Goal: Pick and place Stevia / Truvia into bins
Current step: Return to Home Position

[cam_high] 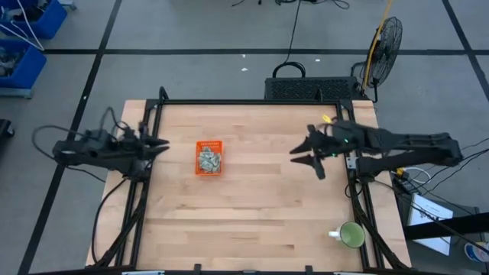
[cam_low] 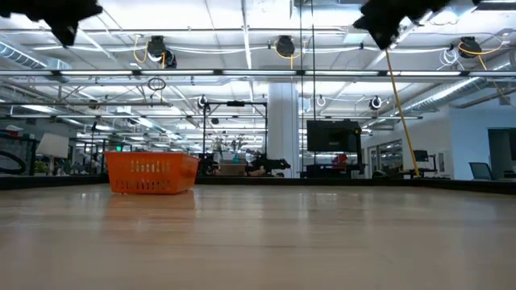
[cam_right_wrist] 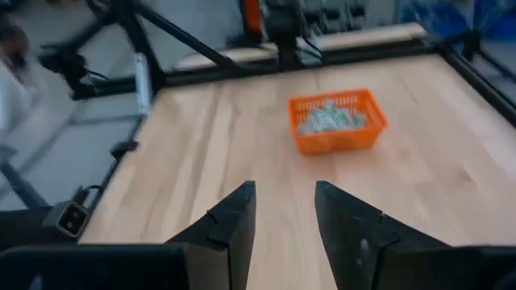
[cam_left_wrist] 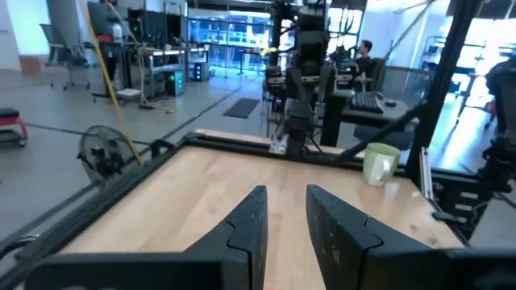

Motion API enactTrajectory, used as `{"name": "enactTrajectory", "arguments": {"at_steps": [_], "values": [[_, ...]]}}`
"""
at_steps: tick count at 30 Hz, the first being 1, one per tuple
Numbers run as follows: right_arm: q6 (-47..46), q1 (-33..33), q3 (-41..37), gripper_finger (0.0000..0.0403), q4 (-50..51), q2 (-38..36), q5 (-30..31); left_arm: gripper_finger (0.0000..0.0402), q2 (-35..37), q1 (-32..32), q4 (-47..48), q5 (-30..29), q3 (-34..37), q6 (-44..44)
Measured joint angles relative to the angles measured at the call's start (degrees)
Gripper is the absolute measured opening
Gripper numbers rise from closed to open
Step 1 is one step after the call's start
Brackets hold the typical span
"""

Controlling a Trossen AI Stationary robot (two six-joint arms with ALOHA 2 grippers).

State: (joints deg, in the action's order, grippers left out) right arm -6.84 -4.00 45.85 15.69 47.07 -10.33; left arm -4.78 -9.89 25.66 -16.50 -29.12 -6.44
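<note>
The orange bin [cam_high: 208,157] stands on the table left of centre, also seen in the low view [cam_low: 151,172] and in the right wrist view [cam_right_wrist: 336,120]. Pale green and white sachets [cam_high: 208,159] lie heaped inside it [cam_right_wrist: 330,118]. My left gripper [cam_high: 162,144] hovers above the table at its left edge, left of the bin, mostly closed and holding nothing [cam_left_wrist: 285,201]. My right gripper [cam_high: 299,154] is raised over the right half of the table, open and holding nothing [cam_right_wrist: 285,196], pointing toward the bin.
A round green mug [cam_high: 351,234] stands near the table's near right corner, also seen in the left wrist view [cam_left_wrist: 380,163]. A black frame [cam_high: 252,101] borders the tabletop. Bare wood lies between the bin and the right gripper. A fan [cam_high: 382,42] stands beyond the far right corner.
</note>
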Motion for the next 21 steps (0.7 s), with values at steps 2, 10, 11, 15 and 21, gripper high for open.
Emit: {"name": "enactTrajectory", "arguments": {"at_steps": [2,10,11,15,21], "values": [[-0.86,-0.01,-7.93,0.0125,-9.47,-4.56,-0.48,0.0093,-0.13,0.0,-4.83,0.59,4.16,-0.11],[-8.14,-0.01,-31.24,0.0125,-33.25,-15.14,-6.66,0.0093,-0.33,-0.02,-17.71,2.75,14.74,-1.62],[-8.77,-0.01,-32.87,0.0125,-34.42,-16.31,-7.16,0.0093,-0.33,-0.02,-18.09,2.75,14.95,-0.72],[-11.64,-0.04,-36.89,0.0125,-33.67,-22.02,-7.75,0.0093,-0.28,-0.02,-18.22,1.31,13.8,0.65],[-10.26,-0.04,-37.56,0.0125,-27.13,-30.73,-7.83,0.0093,-0.28,0.0,-18.25,1.01,12.89,1.55]]}}
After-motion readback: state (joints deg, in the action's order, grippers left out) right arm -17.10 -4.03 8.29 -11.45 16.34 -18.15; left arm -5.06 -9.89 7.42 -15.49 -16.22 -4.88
